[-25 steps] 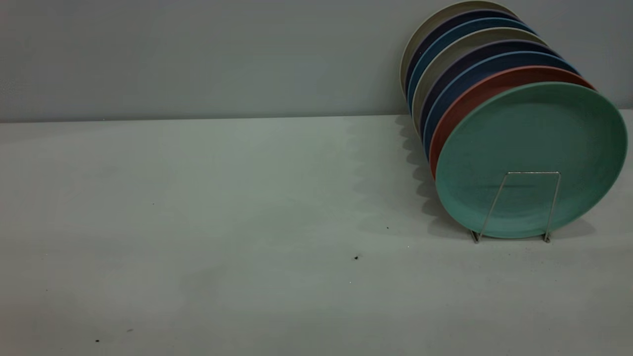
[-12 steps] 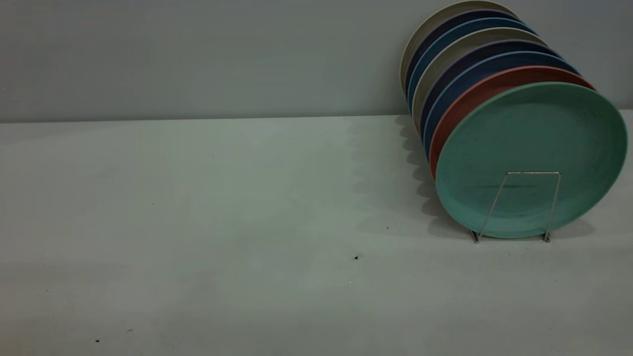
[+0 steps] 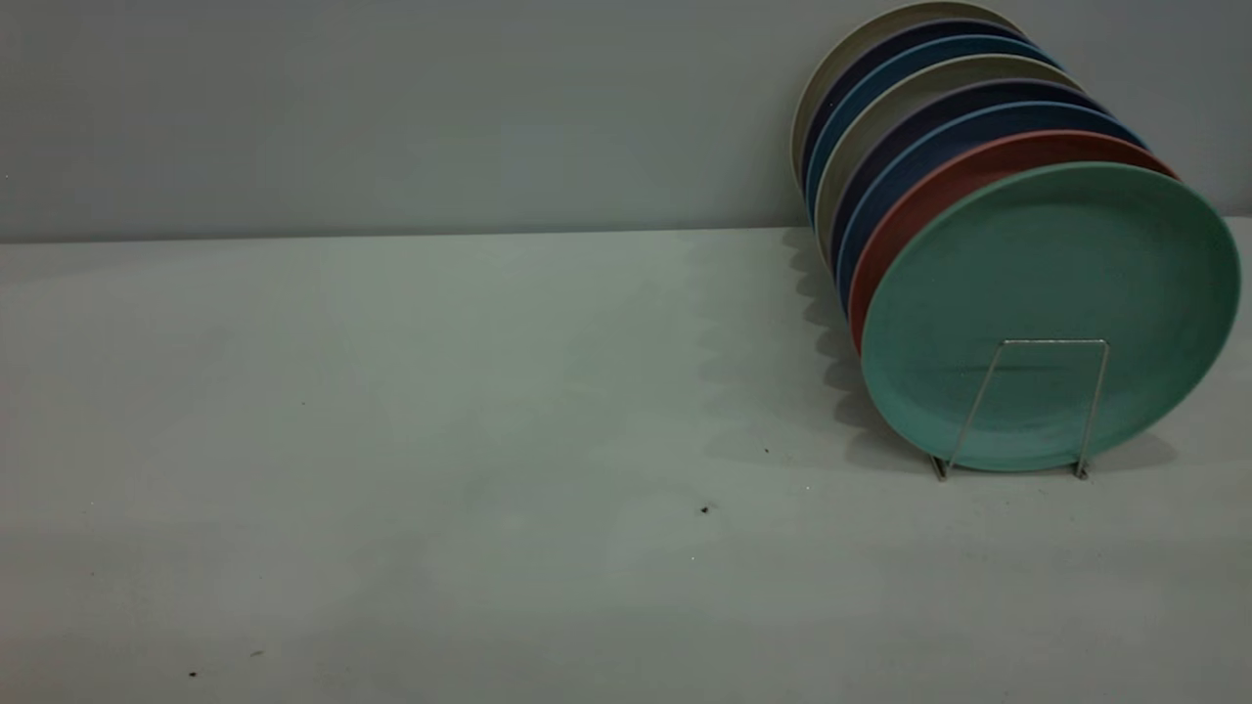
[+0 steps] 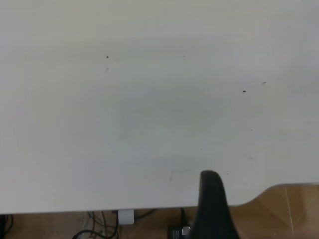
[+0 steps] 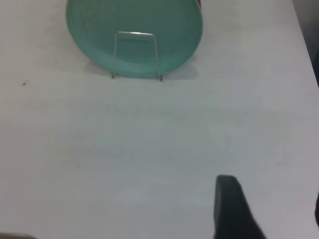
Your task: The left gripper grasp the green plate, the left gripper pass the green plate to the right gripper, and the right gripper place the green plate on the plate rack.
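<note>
The green plate stands upright at the front of the plate rack, behind its front wire loop, at the table's right. The right wrist view shows the plate and the rack's loop from some way off. Neither arm shows in the exterior view. My right gripper is open and empty above bare table, well short of the rack. My left gripper is open and empty; only one finger shows, above the table's near edge.
Behind the green plate stand a salmon-pink plate, dark blue plates and beige ones, all in a row on the rack. A grey wall backs the table. Cables and wooden floor lie past the table's edge.
</note>
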